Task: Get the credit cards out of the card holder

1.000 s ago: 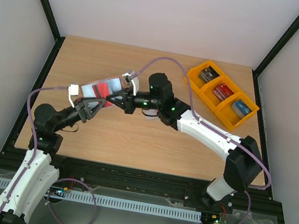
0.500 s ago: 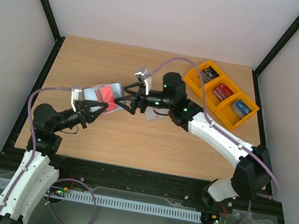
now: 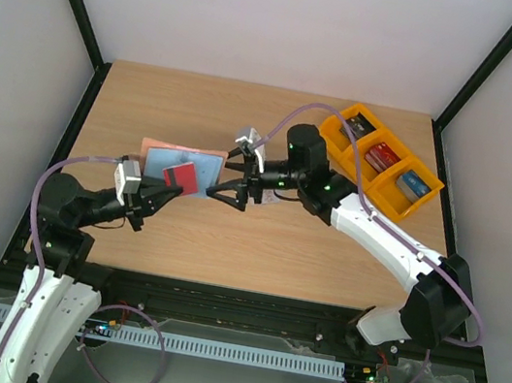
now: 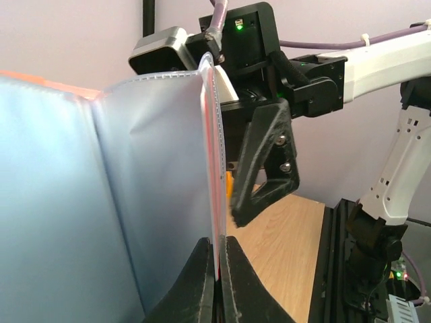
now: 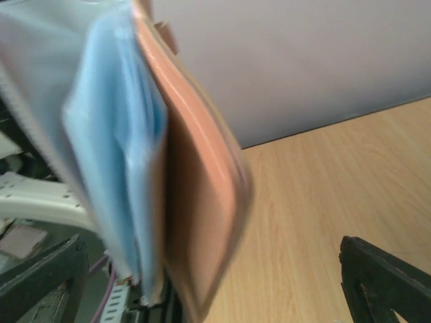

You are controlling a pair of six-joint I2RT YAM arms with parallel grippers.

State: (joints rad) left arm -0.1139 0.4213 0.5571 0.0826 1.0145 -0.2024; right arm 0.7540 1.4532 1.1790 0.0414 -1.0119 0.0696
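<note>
The wooden table (image 3: 324,252) lies below both arms, with the orange bins (image 3: 379,163) well behind the right gripper (image 3: 227,175), whose jaws stand wide apart and hold nothing. The card holder (image 3: 178,157) is unfolded, blue inside showing, just ahead of those jaws. The left gripper (image 3: 169,192) is fully closed, pinching its near edge. A red-faced credit card (image 3: 178,177) sits in the pocket at the left fingertips.

Left gripper (image 3: 172,191) pinched on the card holder (image 3: 190,161), right gripper (image 3: 236,174) just beside it (jaws wide apart).
</note>
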